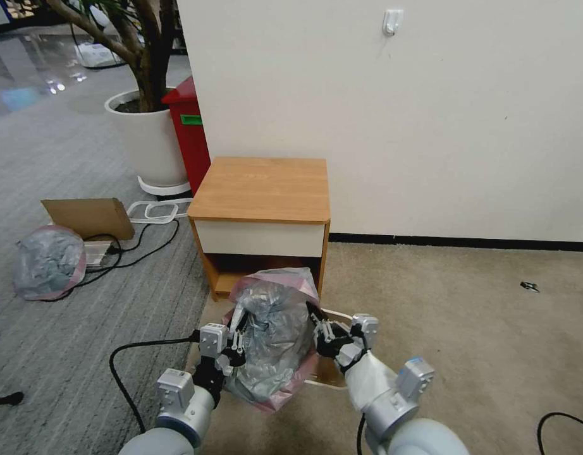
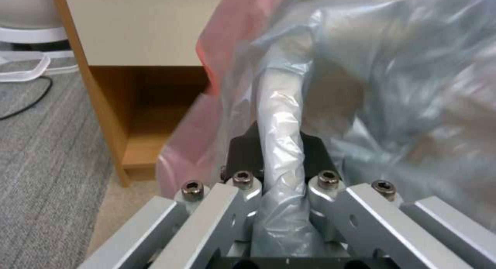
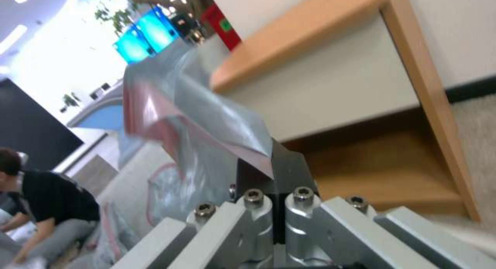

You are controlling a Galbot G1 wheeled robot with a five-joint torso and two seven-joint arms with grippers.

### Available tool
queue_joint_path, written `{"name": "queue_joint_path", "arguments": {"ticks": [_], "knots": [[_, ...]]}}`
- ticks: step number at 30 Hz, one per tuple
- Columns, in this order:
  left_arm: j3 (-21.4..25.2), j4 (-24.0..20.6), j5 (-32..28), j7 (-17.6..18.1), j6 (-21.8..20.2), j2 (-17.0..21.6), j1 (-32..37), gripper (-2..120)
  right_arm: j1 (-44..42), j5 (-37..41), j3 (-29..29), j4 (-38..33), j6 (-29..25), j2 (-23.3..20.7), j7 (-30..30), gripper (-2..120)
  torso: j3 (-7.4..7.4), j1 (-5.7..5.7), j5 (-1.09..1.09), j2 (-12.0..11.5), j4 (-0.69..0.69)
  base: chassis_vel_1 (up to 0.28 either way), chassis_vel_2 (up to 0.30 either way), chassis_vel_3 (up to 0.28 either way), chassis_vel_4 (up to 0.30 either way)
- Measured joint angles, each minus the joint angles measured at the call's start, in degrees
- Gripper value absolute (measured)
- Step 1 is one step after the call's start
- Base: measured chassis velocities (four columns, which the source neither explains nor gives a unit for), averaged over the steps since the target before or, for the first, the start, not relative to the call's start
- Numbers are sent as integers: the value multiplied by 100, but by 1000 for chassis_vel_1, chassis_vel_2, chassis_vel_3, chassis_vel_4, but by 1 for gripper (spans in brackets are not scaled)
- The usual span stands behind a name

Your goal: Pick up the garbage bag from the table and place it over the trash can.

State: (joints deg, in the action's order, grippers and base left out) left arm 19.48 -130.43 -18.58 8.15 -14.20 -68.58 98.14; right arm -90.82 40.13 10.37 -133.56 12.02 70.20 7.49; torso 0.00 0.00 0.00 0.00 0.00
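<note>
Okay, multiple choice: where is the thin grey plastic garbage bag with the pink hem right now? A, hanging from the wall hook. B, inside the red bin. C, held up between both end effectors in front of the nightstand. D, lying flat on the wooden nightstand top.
C: the thin grey plastic garbage bag with the pink hem hangs between the left end effector and the right end effector, each shut on its plastic, in front of the small wooden nightstand.

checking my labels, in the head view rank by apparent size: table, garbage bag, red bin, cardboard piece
1. table
2. garbage bag, held between the left pincer and right pincer; it is nearer the camera, so this is unsure
3. red bin and cardboard piece look alike
</note>
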Motion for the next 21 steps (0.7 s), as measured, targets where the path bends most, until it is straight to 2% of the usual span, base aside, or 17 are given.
{"name": "queue_joint_path", "arguments": {"ticks": [3, 6, 8, 9, 11, 12, 13, 15, 21], "knots": [[-14, -23, 3, -3, 11, 0, 31, 6, 399, 576, 309, -110, 194, -340, 63, 0, 0, 0, 0, 0, 0, 0, 0, 0, 0], [-24, -46, 6, -30, 17, 0, 52, 6, 741, 828, 487, -54, 347, -530, 164, 0, 0, 0, 1, 0, 2, 0, 0, 0, 0], [-29, -62, 10, -76, 29, -11, 99, 6, 1115, 1142, 713, 24, 818, -783, 487, 0, 0, 0, 1, 0, 2, 0, 0, 0, 0], [-29, -62, 10, -76, 29, -11, 99, 6, 1115, 1142, 713, 24, 818, -783, 487, 0, 0, 0, 1, 0, 2, 0, 0, 0, 0], [-14, -81, 11, -126, 39, -28, 139, 6, 1293, 1370, 902, 87, 1359, -969, 847, 0, 0, 0, 1, 0, 2, 0, 0, 0, 0], [-14, -81, 11, -126, 39, -28, 139, 6, 1293, 1370, 902, 87, 1359, -969, 847, 0, 0, 0, 1, 0, 2, 0, 0, 0, 0], [-4, -94, -4, -153, 45, -42, 151, 6, 1337, 1538, 1006, 124, 1691, -1060, 1166, 0, 0, 0, 1, 0, 1, 0, 0, 0, 0], [41, -106, -124, -173, 48, -57, 142, 6, 1278, 1807, 1171, 140, 1985, -1182, 1483, 0, 0, 0, 1, 0, 1, 0, 0, 0, 0], [188, -107, -533, -177, 26, -59, 33, 6, 950, 2486, 1469, -35, 2410, -1471, 1657, 0, 0, -1, 0, 0, -1, 0, 0, 0, 0]]}}
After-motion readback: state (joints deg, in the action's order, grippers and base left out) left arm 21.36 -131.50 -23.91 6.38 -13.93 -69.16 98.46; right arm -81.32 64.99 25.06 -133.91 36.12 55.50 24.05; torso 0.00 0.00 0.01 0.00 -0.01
